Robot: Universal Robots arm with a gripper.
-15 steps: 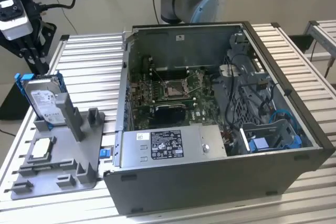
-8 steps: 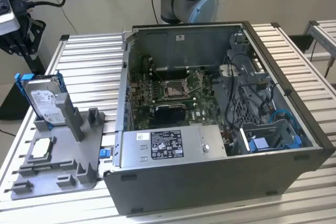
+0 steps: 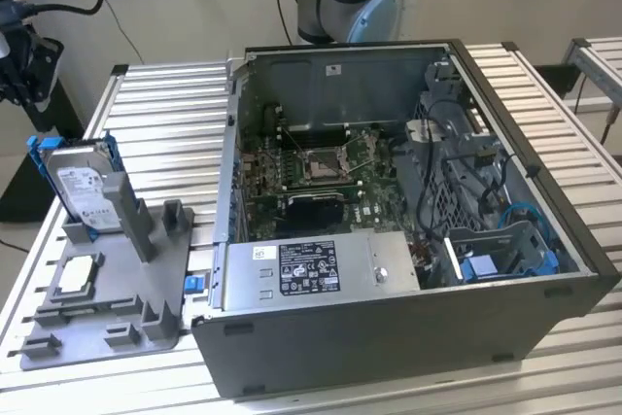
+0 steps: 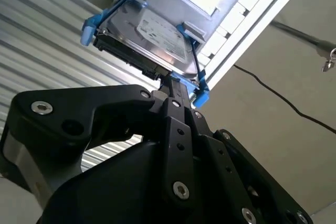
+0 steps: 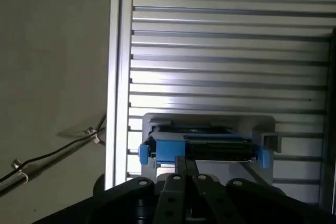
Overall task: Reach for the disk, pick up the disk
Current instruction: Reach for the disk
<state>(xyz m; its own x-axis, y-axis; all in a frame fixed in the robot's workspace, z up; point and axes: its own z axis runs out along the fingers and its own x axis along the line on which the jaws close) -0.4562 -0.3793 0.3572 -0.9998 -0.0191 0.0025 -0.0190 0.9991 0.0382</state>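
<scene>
The disk point(image 3: 86, 187) is a silver-grey drive with a white label and a blue frame. It stands on edge in a slot of the grey holder point(image 3: 121, 323) at the exterior view's left. My gripper point(image 3: 24, 70) hangs above and beyond it, by the table's far left corner, apart from it. In both wrist views the black fingers lie together, shut on nothing. In the second wrist view the gripper point(image 4: 172, 83) points at the disk point(image 4: 157, 35), its tips level with the drive's edge. In the first wrist view the gripper point(image 5: 186, 162) aims at the disk's point(image 5: 205, 148) narrow side.
A small square silver chip point(image 3: 76, 277) lies on the holder in front of the disk. An open computer case point(image 3: 389, 191) takes up the middle and right of the ribbed metal table point(image 3: 165, 114). Black cables point(image 3: 68, 7) hang near the gripper, past the table's left edge.
</scene>
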